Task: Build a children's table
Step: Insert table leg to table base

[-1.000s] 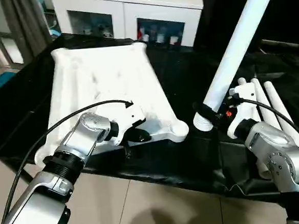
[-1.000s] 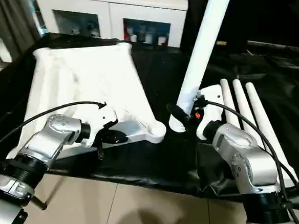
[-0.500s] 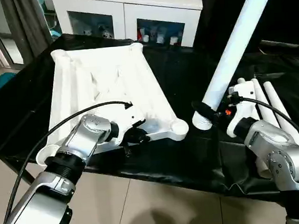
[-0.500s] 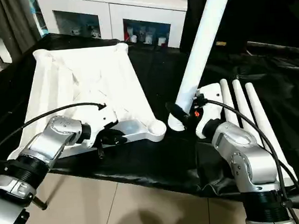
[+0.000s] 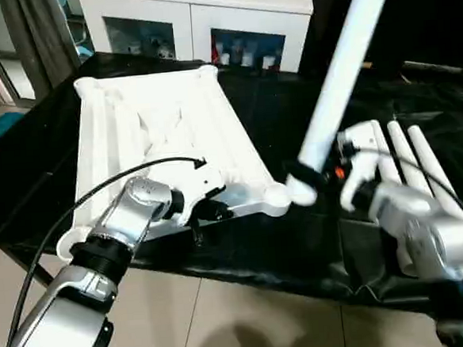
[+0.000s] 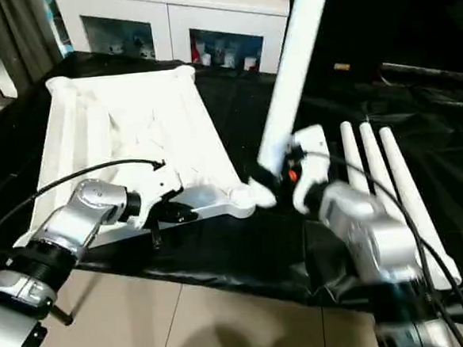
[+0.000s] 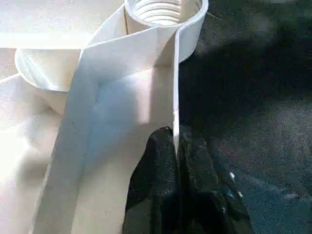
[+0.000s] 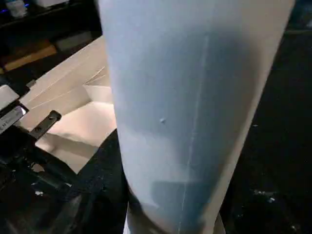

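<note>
The children's table top (image 5: 157, 131) lies upside down on the black cloth, ribs up. Its near right corner socket (image 5: 276, 192) is threaded inside (image 7: 161, 7). My left gripper (image 5: 210, 211) is shut on the thin rim of the top just beside that socket, the black fingers (image 7: 161, 161) pinching the edge. My right gripper (image 5: 304, 172) is shut on a white table leg (image 5: 336, 71) close to its lower end. The leg stands steeply, leaning away to the right. Its lower end (image 6: 260, 189) hangs right beside the corner socket, slightly above it.
Three more white legs (image 5: 409, 153) lie side by side on the black-draped table (image 5: 290, 106) behind my right arm. A white cabinet with glass doors (image 5: 197, 25) stands behind the table. The table's near edge and tiled floor (image 5: 226, 317) lie below my arms.
My right arm has carried the leg to the left, bringing its lower end up against the corner socket. The left gripper stays on the rim.
</note>
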Tool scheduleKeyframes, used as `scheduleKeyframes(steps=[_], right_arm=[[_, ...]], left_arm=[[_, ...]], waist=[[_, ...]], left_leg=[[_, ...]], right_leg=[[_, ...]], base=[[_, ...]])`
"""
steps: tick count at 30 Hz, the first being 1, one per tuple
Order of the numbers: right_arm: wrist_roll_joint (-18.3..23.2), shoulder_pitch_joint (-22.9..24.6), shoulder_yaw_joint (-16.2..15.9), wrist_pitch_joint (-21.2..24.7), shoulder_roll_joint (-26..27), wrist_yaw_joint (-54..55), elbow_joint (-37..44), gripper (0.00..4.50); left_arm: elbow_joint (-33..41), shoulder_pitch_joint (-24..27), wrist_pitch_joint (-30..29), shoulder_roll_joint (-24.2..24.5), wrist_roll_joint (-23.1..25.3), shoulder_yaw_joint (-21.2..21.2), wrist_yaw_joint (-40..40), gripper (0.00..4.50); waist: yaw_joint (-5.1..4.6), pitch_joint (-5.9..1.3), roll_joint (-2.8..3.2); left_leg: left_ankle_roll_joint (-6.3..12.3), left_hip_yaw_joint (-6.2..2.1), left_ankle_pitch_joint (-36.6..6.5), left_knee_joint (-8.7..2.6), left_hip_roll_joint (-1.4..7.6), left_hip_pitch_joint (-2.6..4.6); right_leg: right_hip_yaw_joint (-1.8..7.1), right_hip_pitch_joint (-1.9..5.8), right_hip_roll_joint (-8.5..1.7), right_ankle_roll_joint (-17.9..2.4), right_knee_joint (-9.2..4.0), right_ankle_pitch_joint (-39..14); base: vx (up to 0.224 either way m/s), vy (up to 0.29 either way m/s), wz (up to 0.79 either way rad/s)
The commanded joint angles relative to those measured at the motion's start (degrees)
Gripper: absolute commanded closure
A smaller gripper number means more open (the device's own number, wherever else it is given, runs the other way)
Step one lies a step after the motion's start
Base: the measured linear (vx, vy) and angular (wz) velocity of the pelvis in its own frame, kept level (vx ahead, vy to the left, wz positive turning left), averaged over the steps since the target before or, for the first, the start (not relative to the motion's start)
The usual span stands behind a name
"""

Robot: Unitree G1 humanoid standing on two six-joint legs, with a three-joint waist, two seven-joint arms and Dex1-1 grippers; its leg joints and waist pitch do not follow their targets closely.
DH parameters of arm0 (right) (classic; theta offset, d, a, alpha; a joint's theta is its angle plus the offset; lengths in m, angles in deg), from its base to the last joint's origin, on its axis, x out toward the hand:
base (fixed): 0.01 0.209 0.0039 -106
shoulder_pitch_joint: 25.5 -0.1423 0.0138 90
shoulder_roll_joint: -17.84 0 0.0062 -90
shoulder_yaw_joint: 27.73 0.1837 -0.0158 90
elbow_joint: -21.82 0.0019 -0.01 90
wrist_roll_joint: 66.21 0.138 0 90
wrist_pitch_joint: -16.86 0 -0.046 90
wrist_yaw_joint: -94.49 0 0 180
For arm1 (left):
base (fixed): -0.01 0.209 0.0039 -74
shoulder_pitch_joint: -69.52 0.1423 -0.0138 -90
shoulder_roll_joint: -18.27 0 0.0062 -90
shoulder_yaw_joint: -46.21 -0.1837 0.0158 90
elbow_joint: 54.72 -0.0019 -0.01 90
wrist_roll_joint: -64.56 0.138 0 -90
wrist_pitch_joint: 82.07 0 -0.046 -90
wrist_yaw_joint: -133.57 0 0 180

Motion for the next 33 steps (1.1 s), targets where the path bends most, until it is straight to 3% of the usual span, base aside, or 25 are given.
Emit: scheduleKeyframes(steps=[1,3,4,6,10,11,20,33], right_arm=[[-0.79,-0.83,-1.29,-0.57,-0.71,-2.24,-2.89,2.57],[-1.26,-1.92,-3.14,0.19,-1.20,-4.79,-5.53,2.57],[-1.82,-2.10,-4.09,0.41,-1.59,-5.65,-6.07,2.57],[-2.57,-2.39,-4.88,0.07,-1.84,-6.24,-6.90,2.57],[-3.24,-3.70,-4.82,-1.37,-1.15,-6.72,-9.46,2.57],[-3.56,-4.53,-4.61,-2.48,-0.63,-6.71,-10.97,2.57],[-3.97,-7.13,-4.44,-5.02,0.28,-8.58,-15.37,2.57],[-4.29,-6.79,-4.02,-8.32,1.30,-10.07,-19.91,2.57]], left_arm=[[1.49,0.18,1.02,-0.71,-0.96,0.74,1.04,4.50],[2.03,0.44,0.79,-1.08,-0.76,0.46,1.05,4.50],[2.18,0.59,0.77,-1.16,-0.64,0.41,1.02,4.50],[2.31,0.70,0.71,-1.23,-0.59,0.43,1.08,4.50],[2.94,1.09,0.54,-1.18,-0.56,0.61,1.25,4.50],[3.23,1.26,0.72,-1.16,-0.64,0.69,1.31,4.50],[6.75,2.85,0.52,-1.05,-1.17,0.47,2.95,4.50],[7.68,3.24,-0.40,-1.12,-0.69,1.07,2.65,4.50]], waist=[[0.22,-4.17,0.07],[0.25,-4.19,0.16],[0.41,-4.18,-0.44],[0.52,-4.09,-0.24],[0.55,-4.04,-0.41],[0.59,-4.07,-0.65],[0.55,-4.08,-0.80],[0.65,-4.04,-0.65]], left_leg=[[0.48,-0.58,-8.34,-3.93,2.38,0.59],[0.68,-0.56,-8.32,-3.88,2.39,0.55],[0.98,-0.53,-7.74,-3.85,2.43,0.48],[1.00,-0.54,-7.66,-3.91,2.53,0.51],[0.69,-0.49,-7.95,-3.92,2.51,0.61],[0.71,-0.46,-7.78,-3.91,2.53,0.59],[1.43,-0.37,-6.54,-3.90,2.51,0.47],[1.21,-0.38,-7.42,-3.92,2.48,0.53]], right_leg=[[3.36,3.33,-4.87,-10.31,-3.82,-11.14],[3.38,3.40,-4.95,-10.41,-3.89,-11.29],[3.34,3.53,-4.98,-10.21,-3.78,-11.59],[3.39,3.39,-4.99,-9.62,-3.89,-12.15],[3.41,3.23,-5.07,-9.05,-4.08,-14.28],[3.42,3.18,-5.10,-9.00,-4.01,-14.14],[3.42,3.25,-4.96,-9.63,-3.64,-12.13],[3.39,3.16,-5.08,-8.88,-3.97,-14.69]], base=[[0.000,0.000,0.00],[0.000,0.000,0.00],[0.000,0.000,0.00],[0.000,0.000,0.00],[0.000,0.000,0.00],[0.000,0.000,0.00],[0.000,0.000,0.00],[0.000,0.000,0.00]])
